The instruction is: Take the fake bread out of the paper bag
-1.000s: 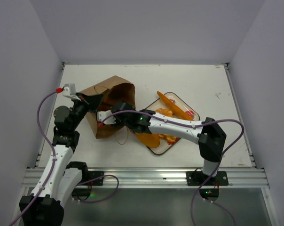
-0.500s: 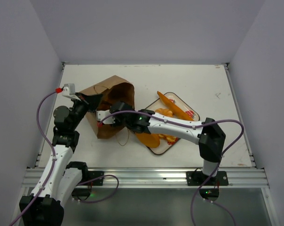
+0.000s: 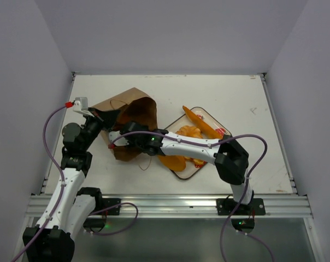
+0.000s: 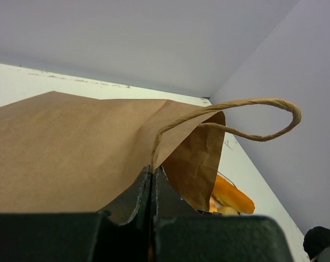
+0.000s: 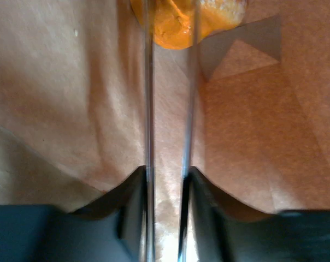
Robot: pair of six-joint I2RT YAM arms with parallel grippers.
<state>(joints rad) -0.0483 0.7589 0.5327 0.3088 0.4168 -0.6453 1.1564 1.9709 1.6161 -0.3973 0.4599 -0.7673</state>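
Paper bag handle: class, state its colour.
The loop handle is light brown, like the paper bag; clearest in left wrist view.

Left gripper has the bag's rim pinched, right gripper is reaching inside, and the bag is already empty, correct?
Not empty: the right wrist view shows a piece of fake bread inside the paper bag, at the tips of the right gripper. The left gripper does pinch the rim.

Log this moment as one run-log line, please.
left gripper: shut on paper bag | right gripper: open inside bag, fake bread ahead
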